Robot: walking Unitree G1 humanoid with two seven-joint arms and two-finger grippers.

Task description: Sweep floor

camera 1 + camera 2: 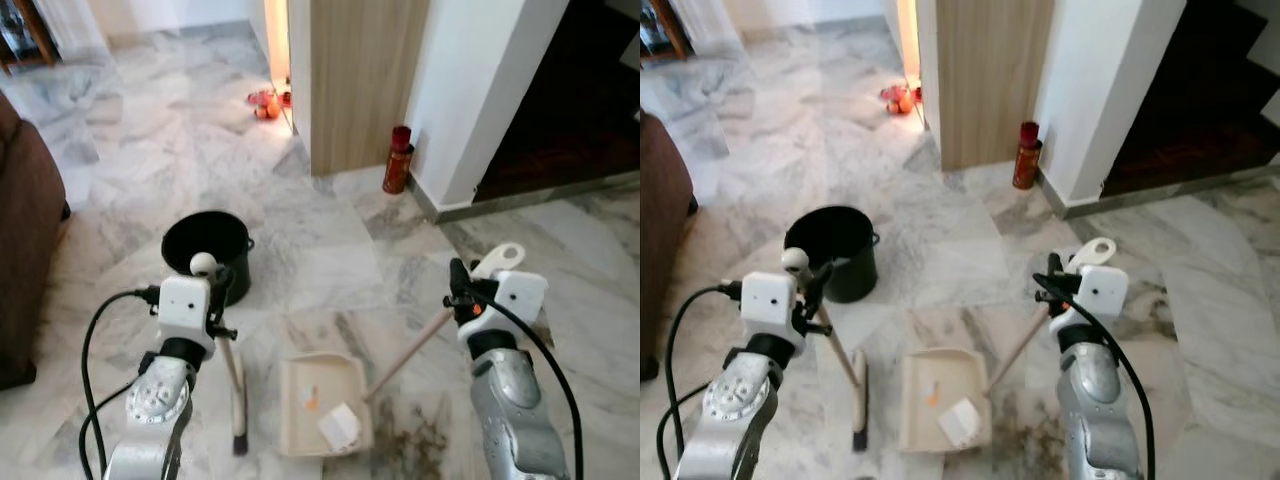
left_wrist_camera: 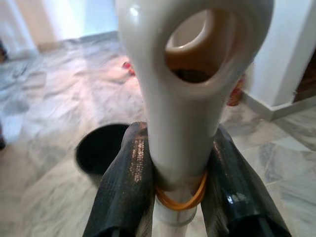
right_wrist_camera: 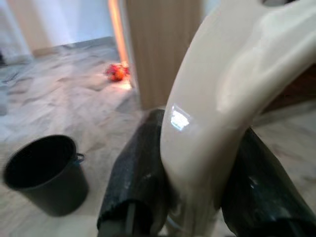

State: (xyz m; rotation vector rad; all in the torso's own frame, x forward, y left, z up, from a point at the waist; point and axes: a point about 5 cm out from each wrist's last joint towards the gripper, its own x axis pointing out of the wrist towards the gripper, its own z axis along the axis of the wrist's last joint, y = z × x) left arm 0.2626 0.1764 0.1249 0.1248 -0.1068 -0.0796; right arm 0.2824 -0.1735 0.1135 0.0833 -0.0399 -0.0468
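My left gripper [image 1: 216, 287] is shut on the cream broom handle [image 2: 180, 98], just under its round top end. The handle slants down to the black broom head [image 1: 240, 438] on the marble floor. My right gripper [image 1: 461, 288] is shut on the cream dustpan handle [image 3: 217, 98], near its looped end. That long handle runs down and left to the cream dustpan [image 1: 322, 402], which lies flat on the floor in front of me. A white scrap [image 1: 341, 424] and a small orange bit [image 1: 311, 402] lie in the pan. A brownish veined patch [image 1: 412, 436] marks the floor right of the pan.
A black bucket [image 1: 207, 246] stands open on the floor ahead left. A red can [image 1: 397, 160] stands by the white wall corner [image 1: 480, 100], beside a wooden panel [image 1: 365, 80]. A brown sofa [image 1: 25, 240] is at the left. Orange-red objects [image 1: 265, 102] lie farther back.
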